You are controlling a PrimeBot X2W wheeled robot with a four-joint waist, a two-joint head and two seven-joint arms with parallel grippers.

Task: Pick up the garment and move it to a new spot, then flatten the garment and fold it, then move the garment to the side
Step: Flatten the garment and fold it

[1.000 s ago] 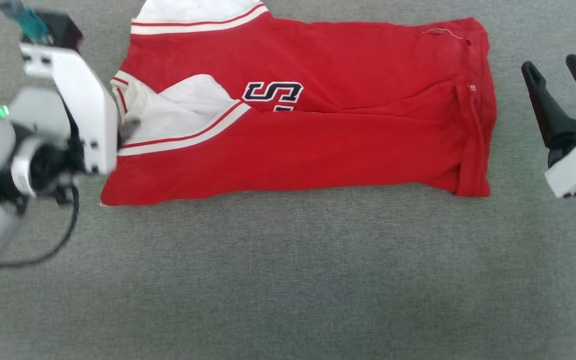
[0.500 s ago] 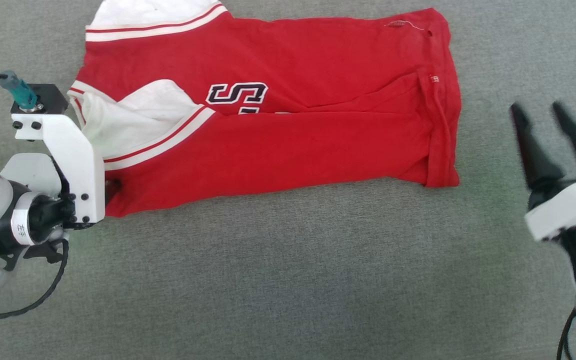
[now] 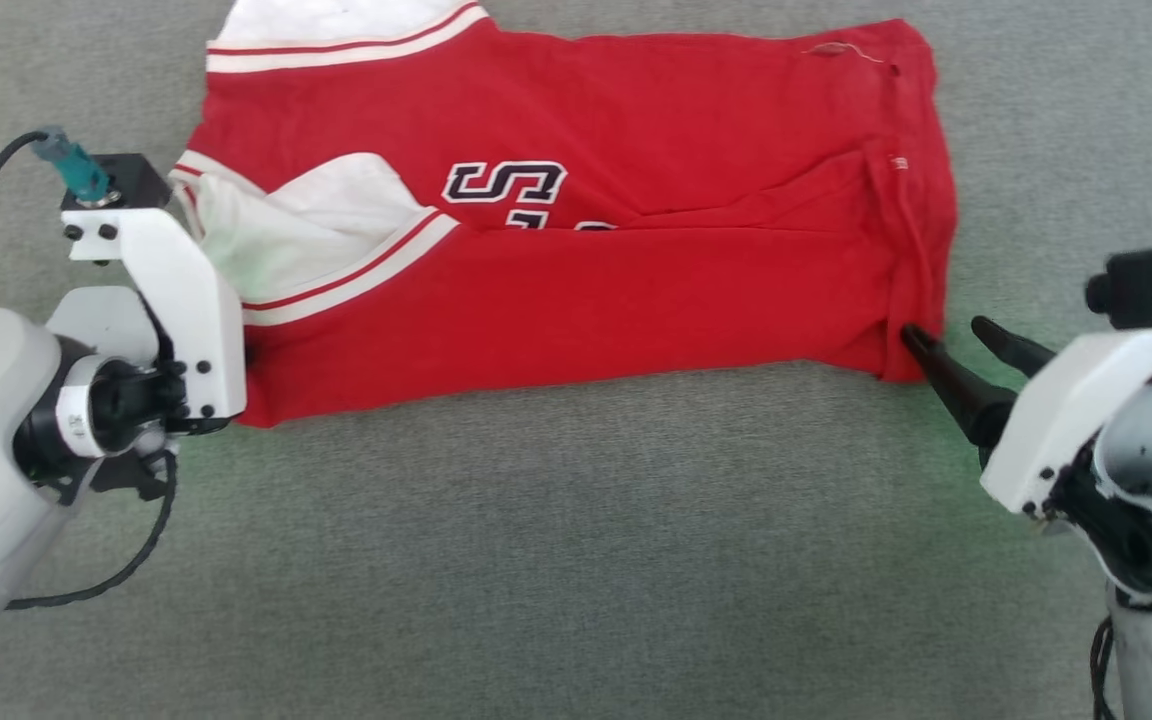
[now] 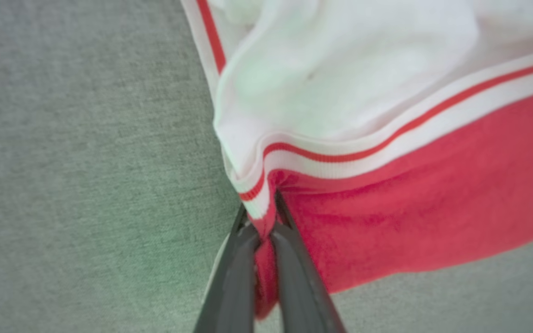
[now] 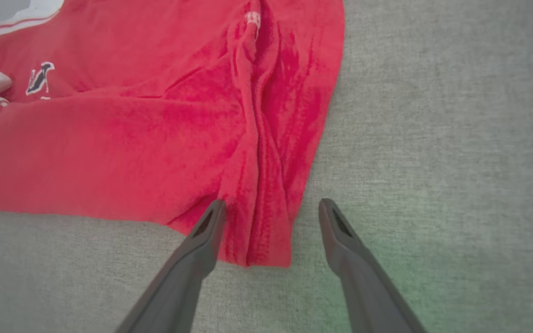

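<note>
- Grey woven cloth (image 3: 576,560) covers the work surface. The garment (image 3: 636,300) lies across its far half, folded lengthwise, with the white sleeves at the left and the hem at the right.
- Left gripper (image 4: 266,222) is clamped on the near-left corner, pinching striped trim and red cloth between its 2 fingers.
- Right gripper (image 5: 272,203) has its jaws spread, straddling the near-right hem corner with nothing caught yet.
- Risk: the left pinch sits close to the edge, so a hard pull could slip the trim out.
- Risk: the hem corner is bunched in several layers. If the right fingers close shallow, they may take only the top layer, and the fold would likely open on lifting.
- Risk: with only 1 corner held, a lift now would probably drag and skew the garment.
</note>
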